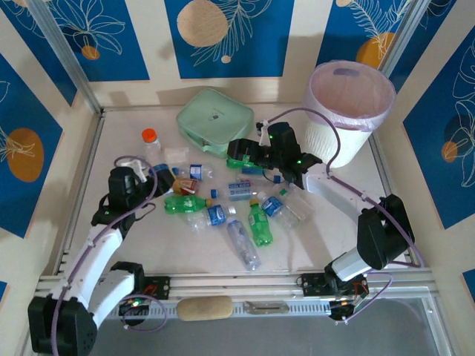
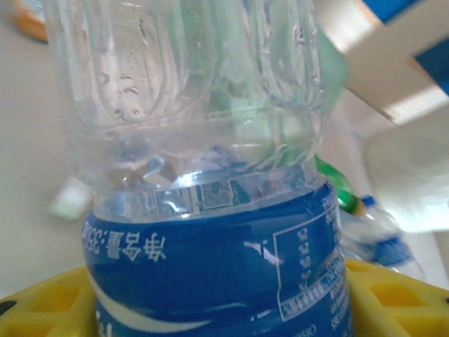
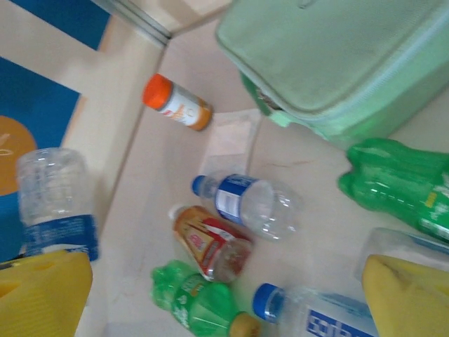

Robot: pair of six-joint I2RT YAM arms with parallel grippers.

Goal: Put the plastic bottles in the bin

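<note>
Nearest the bases, loose plastic bottles [image 1: 215, 215] lie scattered to the right of the left gripper [image 2: 217, 309] and on the near side of the right one. The left gripper's yellow fingers are closed against the blue label of a clear bottle [image 2: 189, 105], so on that side the grasp looks made (the label's print reads upside down to the wrist camera). Farther out, the right gripper [image 3: 221, 267] hangs with its fingers spread wide and nothing gripped. A green bottle [image 3: 400, 186] lies just beyond one finger, with the mint pouch [image 3: 337, 63] past that. The bin [image 1: 352, 141] stands farthest, beyond and to the right of the right gripper, well apart from the left. I judge that the next move calls for a carry over to the right gripper. After that comes a handover there, with the left gripper's release.
</note>
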